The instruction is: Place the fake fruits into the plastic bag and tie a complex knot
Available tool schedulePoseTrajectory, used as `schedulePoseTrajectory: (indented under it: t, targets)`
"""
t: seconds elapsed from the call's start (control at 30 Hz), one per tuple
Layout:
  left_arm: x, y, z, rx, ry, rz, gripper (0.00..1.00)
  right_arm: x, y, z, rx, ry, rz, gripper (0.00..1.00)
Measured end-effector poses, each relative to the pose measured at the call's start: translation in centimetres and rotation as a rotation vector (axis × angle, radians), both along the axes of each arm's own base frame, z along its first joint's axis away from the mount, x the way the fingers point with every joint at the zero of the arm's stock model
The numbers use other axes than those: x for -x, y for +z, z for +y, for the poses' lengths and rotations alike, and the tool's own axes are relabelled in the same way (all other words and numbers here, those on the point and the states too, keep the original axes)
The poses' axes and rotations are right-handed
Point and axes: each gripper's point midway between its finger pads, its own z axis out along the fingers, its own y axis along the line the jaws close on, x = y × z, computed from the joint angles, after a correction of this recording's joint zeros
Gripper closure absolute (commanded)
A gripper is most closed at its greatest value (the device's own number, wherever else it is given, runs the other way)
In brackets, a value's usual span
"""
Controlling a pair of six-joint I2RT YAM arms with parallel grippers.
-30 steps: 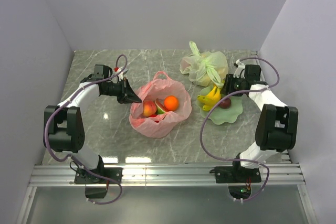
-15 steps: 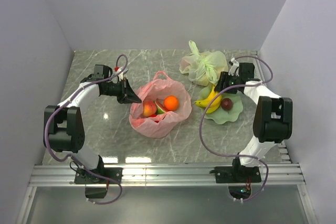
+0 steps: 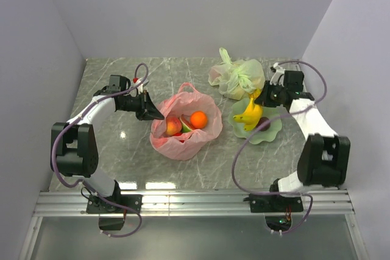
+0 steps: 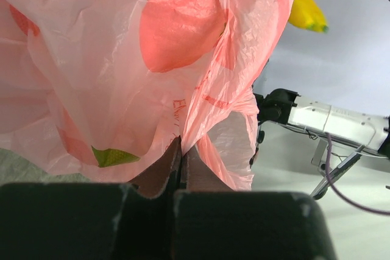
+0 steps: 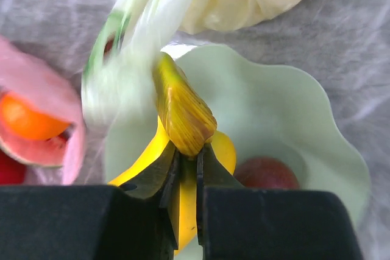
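Mid-table, the bag (image 3: 183, 141) holds an orange (image 3: 198, 119) and a peach (image 3: 173, 126); the left gripper (image 3: 156, 114) pinches its rim. Near the right edge, the right gripper (image 3: 262, 97) clamps the bananas (image 3: 250, 115) over the plate (image 3: 273, 133), which holds a red fruit (image 5: 265, 172).

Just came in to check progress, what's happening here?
The left arm pinches the pink bag by its rim, jaws shut. The right arm grips the bananas by the stem over the plate. An orange and a peach are in the bag; a red fruit sits on the plate.
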Motion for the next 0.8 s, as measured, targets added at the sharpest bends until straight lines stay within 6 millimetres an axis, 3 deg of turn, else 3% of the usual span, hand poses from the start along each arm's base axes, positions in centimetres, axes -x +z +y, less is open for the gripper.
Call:
schedulePoseTrajectory:
  t: [0.17, 0.37, 0.5, 0.63, 0.73, 0.8]
  targets:
    - [0.0, 0.0, 0.0, 0.0, 0.0, 0.001, 1.0, 2.8, 5.7, -0.5, 0.06, -0.006, -0.119, 1.0]
    - [0.0, 0.0, 0.0, 0.001, 0.0, 0.001, 0.99, 6.7, 6.2, 0.3, 0.059, -0.005, -0.082, 1.0]
    - [0.0, 0.1, 0.0, 0.004, -0.002, 0.0, 0.99, 7.3, 8.6, 4.0, 0.039, 0.036, -0.155, 1.0]
    - [0.1, 0.2, -0.1, 0.008, -0.004, -0.001, 1.0, 5.8, 13.9, 8.9, -0.007, 0.071, -0.277, 1.0]
    - [0.1, 0.2, -0.1, 0.012, -0.006, 0.0, 1.0, 1.6, 18.0, 11.2, 0.01, 0.012, -0.386, 1.0]
    - [0.1, 0.3, -0.1, 0.015, -0.007, 0.001, 0.99, -0.3, 19.0, 13.1, 0.032, -0.009, -0.435, 1.0]
